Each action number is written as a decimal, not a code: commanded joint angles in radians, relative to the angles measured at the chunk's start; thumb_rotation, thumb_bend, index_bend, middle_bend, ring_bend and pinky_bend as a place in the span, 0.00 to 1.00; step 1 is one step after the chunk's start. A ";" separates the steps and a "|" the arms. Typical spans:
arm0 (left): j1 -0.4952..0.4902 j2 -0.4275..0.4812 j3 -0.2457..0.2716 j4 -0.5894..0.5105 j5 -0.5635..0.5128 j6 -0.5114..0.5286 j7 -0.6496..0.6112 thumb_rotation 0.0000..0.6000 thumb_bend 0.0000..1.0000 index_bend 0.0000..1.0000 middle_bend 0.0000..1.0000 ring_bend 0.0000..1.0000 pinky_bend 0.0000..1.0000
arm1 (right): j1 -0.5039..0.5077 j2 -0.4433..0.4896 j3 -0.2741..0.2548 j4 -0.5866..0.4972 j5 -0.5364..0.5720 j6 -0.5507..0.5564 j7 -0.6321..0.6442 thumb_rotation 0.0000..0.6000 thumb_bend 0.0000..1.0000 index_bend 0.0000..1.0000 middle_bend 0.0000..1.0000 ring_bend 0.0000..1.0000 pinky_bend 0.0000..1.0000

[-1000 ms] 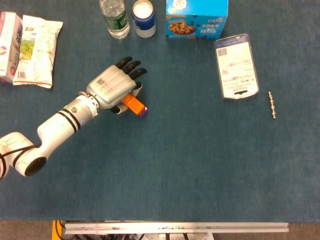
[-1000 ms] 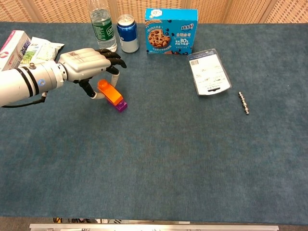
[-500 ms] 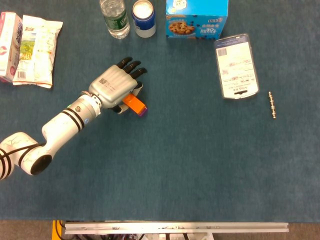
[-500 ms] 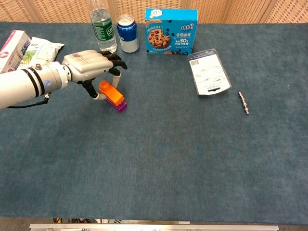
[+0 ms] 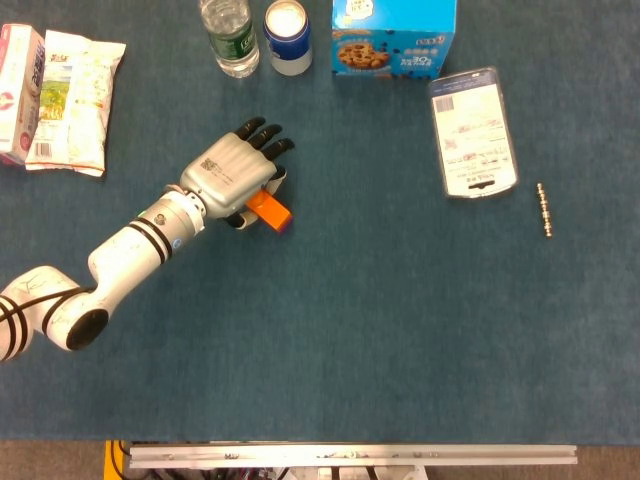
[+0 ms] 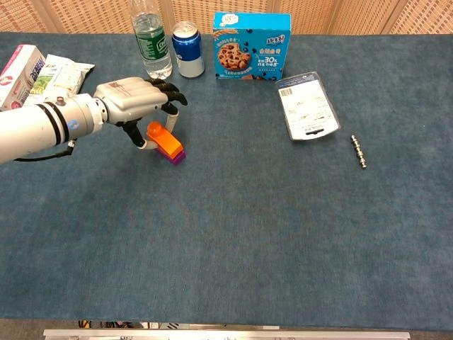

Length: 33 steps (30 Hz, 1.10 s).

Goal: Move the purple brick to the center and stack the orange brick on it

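Now the left hand (image 6: 134, 103) grips the orange brick (image 6: 165, 142) — atop the purple brick (image 6: 178, 156).

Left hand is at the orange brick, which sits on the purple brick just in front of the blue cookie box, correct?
Not quite. The left hand is at the orange brick on the purple brick, but the chest view shows them in front of the water bottle, not the cookie box.

Orange brick (image 6: 165, 140) lies tilted atop the small purple brick (image 6: 178, 156), left of table centre
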 commanded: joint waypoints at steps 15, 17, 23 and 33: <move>-0.001 -0.026 0.014 0.018 -0.013 -0.004 0.013 1.00 0.27 0.54 0.13 0.03 0.04 | -0.003 -0.002 0.003 0.005 0.003 0.002 0.006 1.00 0.18 0.31 0.36 0.35 0.41; -0.001 -0.028 0.016 0.022 -0.014 -0.005 0.013 1.00 0.27 0.54 0.13 0.03 0.04 | -0.003 -0.002 0.003 0.005 0.004 0.001 0.006 1.00 0.18 0.31 0.36 0.35 0.41; 0.007 -0.016 0.010 0.013 -0.005 0.012 -0.016 1.00 0.27 0.30 0.09 0.02 0.04 | -0.001 -0.003 0.004 0.005 0.006 -0.002 0.005 1.00 0.18 0.31 0.36 0.35 0.41; 0.057 0.061 0.009 -0.050 0.016 0.085 -0.083 1.00 0.27 0.07 0.05 0.01 0.04 | 0.007 -0.006 0.008 0.003 0.004 -0.010 0.002 1.00 0.18 0.31 0.36 0.35 0.41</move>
